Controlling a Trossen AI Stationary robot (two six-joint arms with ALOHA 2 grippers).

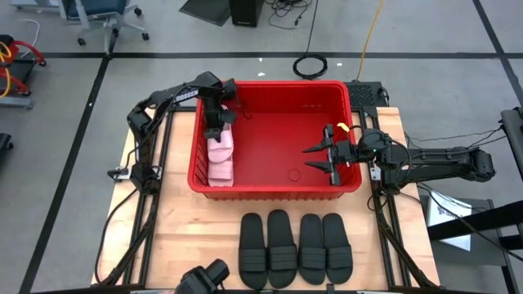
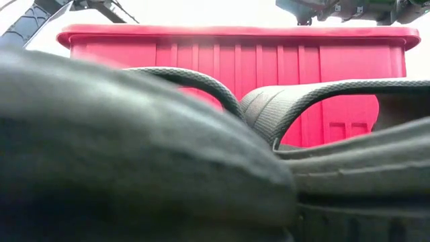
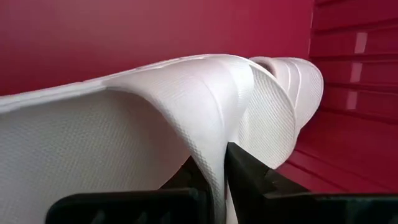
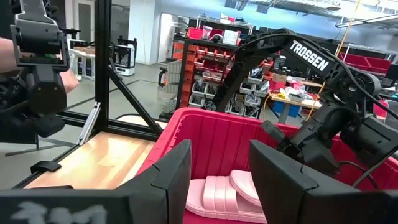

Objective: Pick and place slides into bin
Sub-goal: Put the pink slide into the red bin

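Observation:
The red bin stands at the table's middle. Two white slides, pinkish here, lie along the inside of its left wall; they also show in the right wrist view. My left gripper reaches down into the bin's left part and is shut on one white slide. My right gripper is open and empty above the bin's right part, higher than its rim. Several black slides lie side by side on the table in front of the bin, soles down. My left gripper pinches the white slide's wide strap at its edge between its two fingers. The fingers come from above, pointing down into the bin. The second white slide lies close in front of the held one. Whether the held slide rests on the bin floor is hidden.
The bin's rim and ribbed near wall rise behind the black slides' straps in the low view. Bare bin floor lies between the two grippers. Bare wood lies to the left of the black slides.

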